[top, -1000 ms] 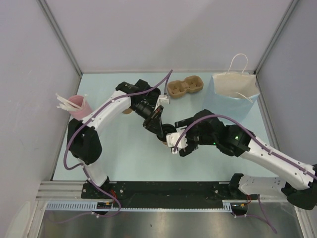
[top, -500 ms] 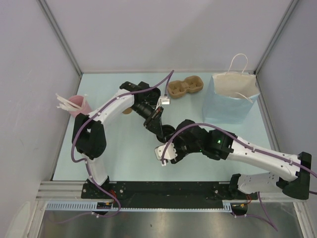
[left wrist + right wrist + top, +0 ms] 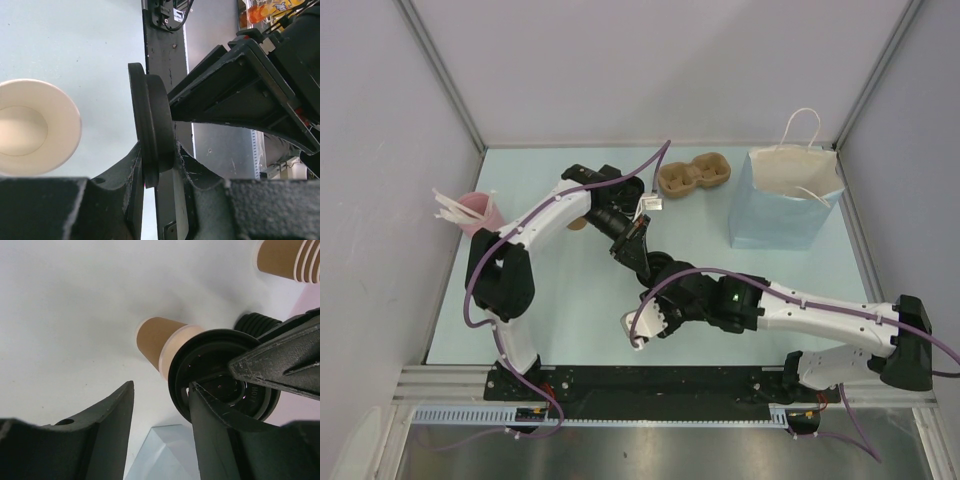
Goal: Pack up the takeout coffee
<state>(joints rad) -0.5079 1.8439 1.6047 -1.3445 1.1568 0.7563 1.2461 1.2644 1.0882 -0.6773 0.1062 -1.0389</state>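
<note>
The takeout coffee cup [image 3: 159,342] is tan kraft paper, and its cream-white inside [image 3: 30,127] shows open at the left of the left wrist view. My left gripper [image 3: 159,162] is shut on a round black lid [image 3: 152,120], held edge-on just beside the cup's rim and apart from it. My right gripper [image 3: 160,412] is open with table and the lid's edge showing between its fingers, the cup beyond its tips. From above, the left gripper [image 3: 642,262] and right gripper [image 3: 638,330] meet mid-table, and the arms hide the cup.
A stack of nested tan cups [image 3: 290,260] and a stack of black lids [image 3: 257,322] stand behind the cup. At the back are a brown cup carrier [image 3: 693,176] and a light blue paper bag [image 3: 790,195]. A pink cup of stirrers [image 3: 475,213] stands at the left.
My right arm has swung left and toward the table's front edge, and its jaws have narrowed. The left arm with the lid has hardly moved.
</note>
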